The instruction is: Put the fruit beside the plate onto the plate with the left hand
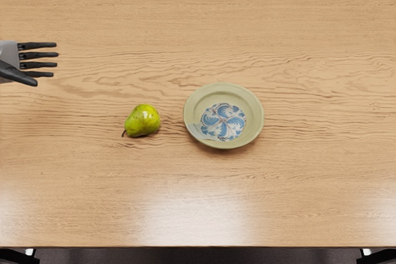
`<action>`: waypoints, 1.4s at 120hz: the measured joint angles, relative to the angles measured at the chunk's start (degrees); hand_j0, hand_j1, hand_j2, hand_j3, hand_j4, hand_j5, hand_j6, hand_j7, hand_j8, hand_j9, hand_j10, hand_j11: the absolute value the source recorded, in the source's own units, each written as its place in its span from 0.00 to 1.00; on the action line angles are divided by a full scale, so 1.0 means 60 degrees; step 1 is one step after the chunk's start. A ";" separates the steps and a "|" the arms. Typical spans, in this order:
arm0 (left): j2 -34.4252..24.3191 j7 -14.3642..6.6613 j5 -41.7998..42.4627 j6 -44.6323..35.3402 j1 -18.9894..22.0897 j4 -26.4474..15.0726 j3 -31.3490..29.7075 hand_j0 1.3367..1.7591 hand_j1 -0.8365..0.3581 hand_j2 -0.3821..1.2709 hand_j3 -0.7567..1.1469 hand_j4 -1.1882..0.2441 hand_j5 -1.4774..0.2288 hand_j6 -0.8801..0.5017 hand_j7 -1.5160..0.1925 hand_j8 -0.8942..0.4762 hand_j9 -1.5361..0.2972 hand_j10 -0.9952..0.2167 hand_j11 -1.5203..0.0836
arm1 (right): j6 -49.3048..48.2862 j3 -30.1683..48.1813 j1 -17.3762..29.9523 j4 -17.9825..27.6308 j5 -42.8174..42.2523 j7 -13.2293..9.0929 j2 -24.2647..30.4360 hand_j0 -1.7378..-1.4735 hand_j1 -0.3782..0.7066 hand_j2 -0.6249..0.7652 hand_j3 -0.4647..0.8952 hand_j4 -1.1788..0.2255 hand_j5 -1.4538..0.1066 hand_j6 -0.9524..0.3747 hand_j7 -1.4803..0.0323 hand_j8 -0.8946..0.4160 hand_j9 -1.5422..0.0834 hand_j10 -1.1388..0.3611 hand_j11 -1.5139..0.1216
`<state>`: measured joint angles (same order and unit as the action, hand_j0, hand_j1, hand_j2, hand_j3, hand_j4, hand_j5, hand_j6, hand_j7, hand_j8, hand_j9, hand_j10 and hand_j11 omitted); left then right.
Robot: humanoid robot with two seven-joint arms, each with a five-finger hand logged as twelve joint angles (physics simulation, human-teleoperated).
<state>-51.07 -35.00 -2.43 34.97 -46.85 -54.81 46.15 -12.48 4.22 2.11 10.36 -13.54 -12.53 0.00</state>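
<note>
Pear (142,120) on tabletop (278,202) just beside plate (190,114), untouched; left hand (28,63) well apart from plate beyond pear, fingers spread and empty, likely readied to grasp.

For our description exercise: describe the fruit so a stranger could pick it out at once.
On the wooden table, find the round plate with a blue pattern near the middle. Just to its left in the picture, not touching it, lies the pear: yellow-green, the only fruit.
</note>
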 joint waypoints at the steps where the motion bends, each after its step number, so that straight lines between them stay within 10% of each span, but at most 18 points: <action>1: 0.0000 0.0000 0.0004 0.0001 0.0014 0.0006 0.0000 0.76 0.97 0.23 0.40 0.81 0.85 0.62 0.87 0.64 0.82 0.80 0.93 | 0.0000 0.0000 0.0000 0.0000 0.0000 0.0001 0.0000 0.30 0.05 0.45 0.34 0.82 0.91 0.70 0.96 0.67 0.93 0.75 0.91; 56: 0.1992 0.0000 -0.2840 0.0011 -0.1373 -0.0196 -0.0893 0.76 0.96 0.23 0.40 0.81 0.84 0.61 0.86 0.63 0.82 0.80 0.92 | 0.0001 0.0000 0.0000 0.0001 0.0000 -0.0005 0.0000 0.30 0.05 0.45 0.34 0.82 0.91 0.70 0.96 0.67 0.93 0.74 0.91; 89: 0.2048 0.0000 -0.5842 -0.0085 -0.1479 -0.3201 -0.1497 0.76 0.96 0.24 0.40 0.80 0.84 0.61 0.86 0.63 0.81 0.79 0.92 | 0.0001 0.0000 0.0000 0.0001 0.0000 -0.0006 0.0000 0.30 0.05 0.45 0.34 0.82 0.91 0.70 0.96 0.67 0.93 0.75 0.91; 168: 0.3370 0.0000 -0.8787 -0.5265 -0.1303 -0.4400 -0.3392 0.76 0.96 0.24 0.40 0.80 0.84 0.61 0.86 0.63 0.81 0.79 0.92 | 0.0002 0.0000 0.0000 0.0001 0.0000 -0.0005 0.0000 0.30 0.05 0.45 0.34 0.82 0.91 0.70 0.96 0.67 0.93 0.75 0.91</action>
<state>-30.85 -35.00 -55.15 3.38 -54.67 -81.21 25.80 -12.47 4.22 2.11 10.37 -13.53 -12.55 0.00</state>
